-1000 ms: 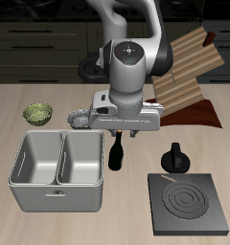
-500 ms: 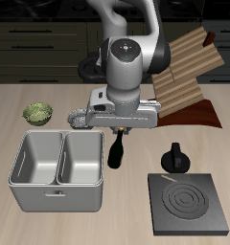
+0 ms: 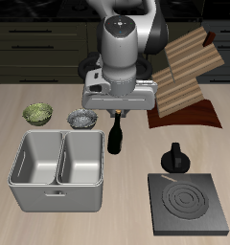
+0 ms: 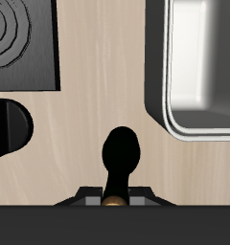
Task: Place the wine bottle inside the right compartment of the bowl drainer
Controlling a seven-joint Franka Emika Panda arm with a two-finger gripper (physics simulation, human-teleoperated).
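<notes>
- Gripper [image 3: 117,115]: we recorded it directly above the wine bottle, its fingers clamped on the bottle's neck; in the wrist view [image 4: 113,198] the neck ran up between the two fingers.
- Wine bottle [image 3: 115,140]: dark and slim, upright, hanging from the fingers just beside the drainer's outer wall, on the side toward the stove plate. We saw its base clear of the table. In the wrist view [image 4: 121,157] its rounded body showed against bare tabletop.
- Bowl drainer [image 3: 56,196]: grey metal basin near the table's front edge, split by a central wall into two square wells. We found nothing inside either well.
- Right compartment [image 3: 34,159]: we noted it as the well nearer the bottle, with its twin well lying beyond it.
- Black pot [image 3: 175,158]: squat, with a knob, standing on the table just behind the stove plate, apart from the bottle.
- Stove plate [image 3: 190,203]: flat, dark, with spiral rings, near the front edge.
- Green bowl [image 3: 36,113]: behind the drainer, well apart from the bottle.
- Small grey dish [image 3: 83,119]: behind the drainer, near the gripper.
- Wooden rack [image 3: 184,77]: slatted, brown, far back on the table.
</notes>
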